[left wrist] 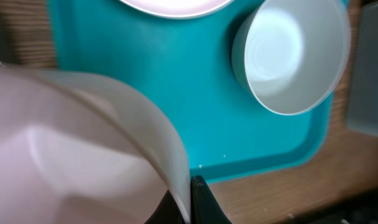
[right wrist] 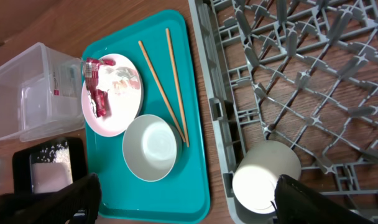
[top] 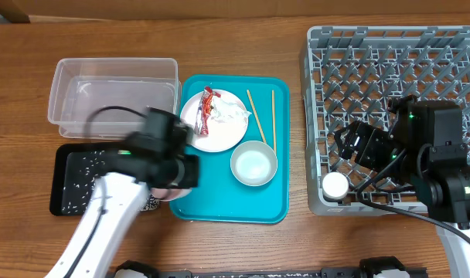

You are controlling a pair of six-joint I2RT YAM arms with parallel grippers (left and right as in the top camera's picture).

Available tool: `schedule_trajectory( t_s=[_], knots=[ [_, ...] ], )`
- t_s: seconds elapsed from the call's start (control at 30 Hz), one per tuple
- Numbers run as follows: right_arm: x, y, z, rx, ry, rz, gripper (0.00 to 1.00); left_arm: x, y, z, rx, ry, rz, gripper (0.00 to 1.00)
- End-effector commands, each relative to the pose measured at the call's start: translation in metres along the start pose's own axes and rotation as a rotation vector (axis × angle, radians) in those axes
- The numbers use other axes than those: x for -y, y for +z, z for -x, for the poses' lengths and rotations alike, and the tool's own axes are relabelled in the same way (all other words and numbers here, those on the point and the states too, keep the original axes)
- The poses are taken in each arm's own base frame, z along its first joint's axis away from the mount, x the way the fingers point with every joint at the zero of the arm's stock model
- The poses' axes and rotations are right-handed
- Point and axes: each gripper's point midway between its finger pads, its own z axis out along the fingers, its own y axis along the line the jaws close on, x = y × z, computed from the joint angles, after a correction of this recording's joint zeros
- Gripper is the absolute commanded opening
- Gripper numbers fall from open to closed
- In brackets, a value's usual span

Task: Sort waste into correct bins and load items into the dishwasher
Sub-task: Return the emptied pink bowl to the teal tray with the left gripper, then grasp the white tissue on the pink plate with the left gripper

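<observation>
My left gripper [left wrist: 190,199] is shut on the rim of a small pale bowl [left wrist: 83,155], held over the teal tray's front left corner [top: 177,191]. A white bowl [top: 253,164] sits on the tray. So does a white plate [top: 219,131] carrying a red wrapper [top: 207,108] and a white napkin [top: 233,114]. Two chopsticks [top: 256,116] lie beside the plate. My right gripper [right wrist: 188,186] is open and empty above the grey dish rack's [top: 393,69] left side. A white cup [right wrist: 263,180] sits in the rack's front left corner.
A clear tub [top: 111,93] stands at the back left. In front of it is a black tray [top: 69,181] with scattered rice grains. The teal tray [top: 219,205] lies between these bins and the rack.
</observation>
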Motion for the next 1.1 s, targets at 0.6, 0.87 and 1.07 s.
schedule_trajectory(
  t_s=[0.6,0.87,1.07],
  knots=[
    [-0.004,-0.006,0.004,0.020,-0.026,0.015,0.94,0.037,-0.016,0.103,0.366,0.116,0.263,0.67],
    [-0.003,-0.006,0.002,0.009,-0.022,0.010,0.94,0.047,0.064,0.174,0.468,0.227,0.260,0.90],
    [-0.002,-0.006,0.000,0.002,-0.021,0.007,0.94,0.055,0.121,0.173,0.398,0.270,0.191,0.86]
  ],
)
